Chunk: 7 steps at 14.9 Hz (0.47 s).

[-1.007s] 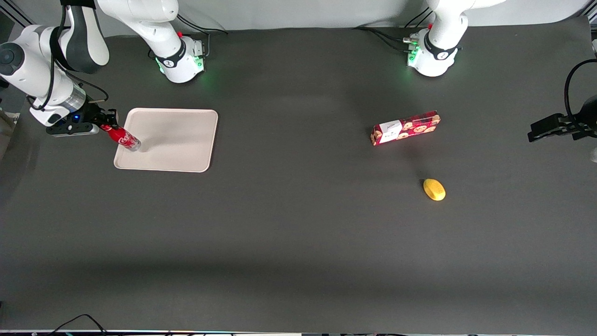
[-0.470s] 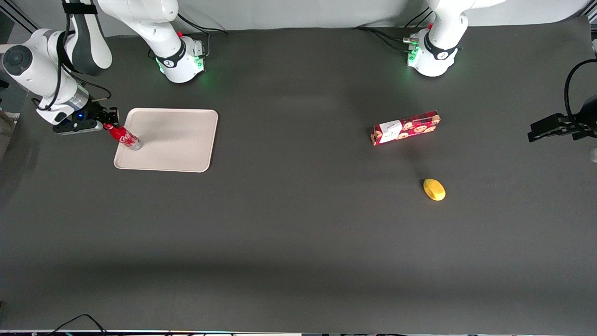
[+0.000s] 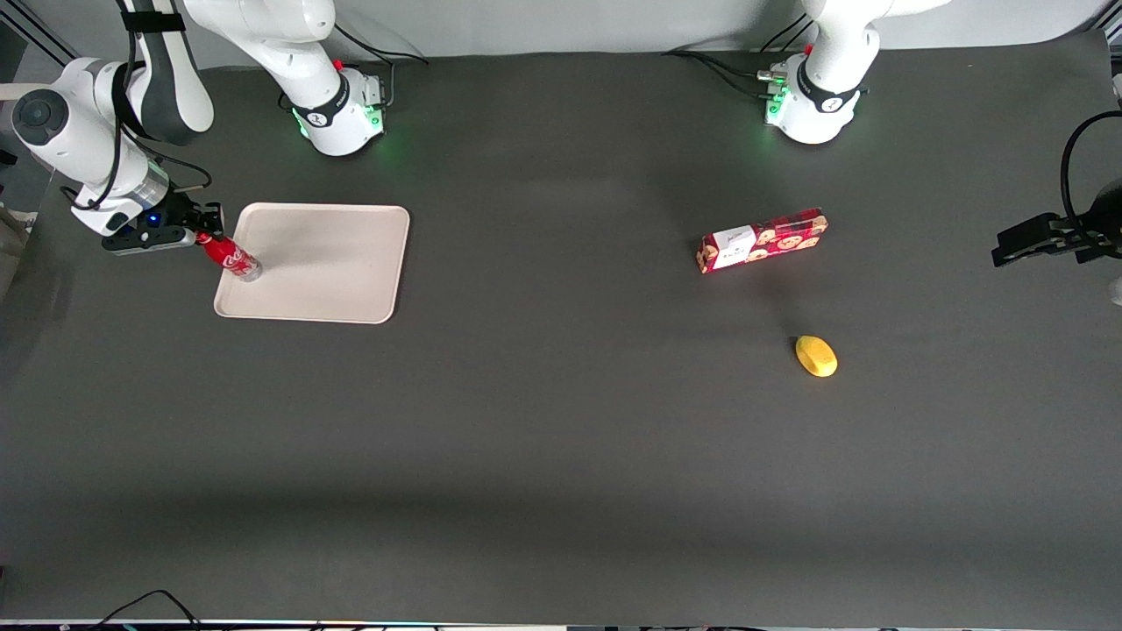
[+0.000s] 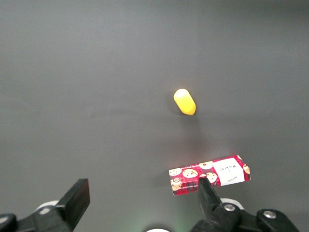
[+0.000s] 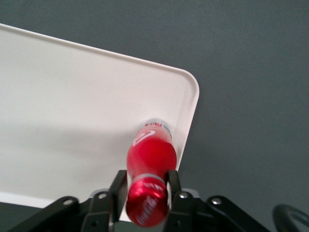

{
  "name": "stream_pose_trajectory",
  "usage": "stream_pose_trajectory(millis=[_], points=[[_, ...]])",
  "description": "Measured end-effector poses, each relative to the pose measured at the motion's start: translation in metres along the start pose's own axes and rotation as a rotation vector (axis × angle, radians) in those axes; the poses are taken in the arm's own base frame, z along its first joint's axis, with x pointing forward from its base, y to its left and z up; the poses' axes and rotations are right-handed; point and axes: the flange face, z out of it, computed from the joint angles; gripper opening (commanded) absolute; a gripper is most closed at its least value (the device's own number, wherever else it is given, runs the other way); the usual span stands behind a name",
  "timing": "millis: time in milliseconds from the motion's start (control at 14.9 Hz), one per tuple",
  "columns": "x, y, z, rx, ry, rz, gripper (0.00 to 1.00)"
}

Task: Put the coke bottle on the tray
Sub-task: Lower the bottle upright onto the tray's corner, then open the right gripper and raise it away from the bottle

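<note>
The coke bottle, slim and red with a white script logo, stands with its clear base on the beige tray, just inside the tray's edge toward the working arm's end of the table. My right gripper is at the bottle's top, opening around its neck just under the red cap. In the right wrist view the two black fingers sit against both sides of the bottle, and its base rests near the tray's rounded corner.
A red cookie box lies toward the parked arm's end of the table, also in the left wrist view. A yellow lemon-like object lies nearer the front camera than the box, also in the left wrist view.
The bottle has come down onto the tray and its shadow on the tray has faded. The right arm's wrist has shifted slightly, with the gripper still around the bottle's neck.
</note>
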Motion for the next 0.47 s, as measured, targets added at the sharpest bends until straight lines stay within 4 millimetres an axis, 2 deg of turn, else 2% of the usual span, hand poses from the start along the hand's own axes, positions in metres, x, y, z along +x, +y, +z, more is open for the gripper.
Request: stream_pose_trajectory(millis=[269, 470], points=[[0.002, 0.001, 0.003, -0.006, 0.003, -0.004, 1.0], [0.01, 0.008, -0.011, -0.019, 0.018, 0.0, 1.0]])
